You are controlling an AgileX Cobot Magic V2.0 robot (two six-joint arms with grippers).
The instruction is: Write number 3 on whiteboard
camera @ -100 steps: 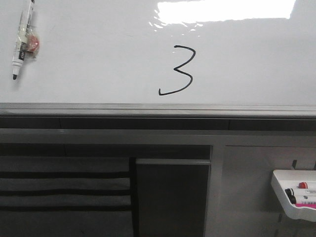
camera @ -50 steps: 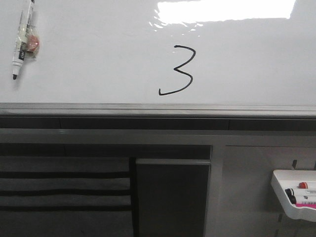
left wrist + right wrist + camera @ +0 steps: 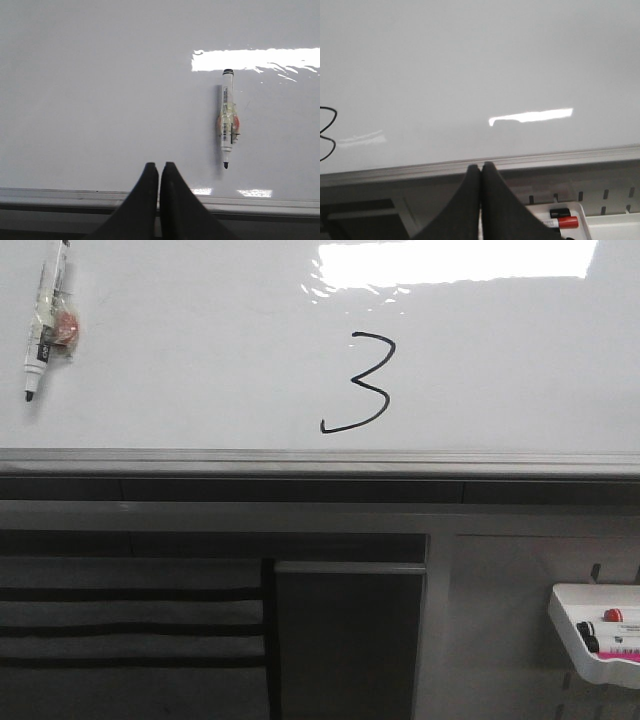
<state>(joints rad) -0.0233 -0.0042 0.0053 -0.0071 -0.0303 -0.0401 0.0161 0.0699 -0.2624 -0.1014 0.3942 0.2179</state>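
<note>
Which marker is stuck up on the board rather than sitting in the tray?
The black-tipped marker at the whiteboard's upper left, hanging tip-down, uncapped. The others, one red-capped, lie in the white tray at lower right.

**3 cameras, 1 whiteboard**

The front view faces the whiteboard [image 3: 200, 360] squarely, close up. Each wrist view looks over its end effector at the board; the left shares the marker [image 3: 227, 117], the right shares the 3 [image 3: 326, 134].

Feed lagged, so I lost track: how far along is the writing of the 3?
Done: the number 3 stands complete on the whiteboard. In hand: nothing; the left gripper and right gripper are both shut and empty, and the marker rests on the board, uncapped. Left: apparently nothing.
</note>
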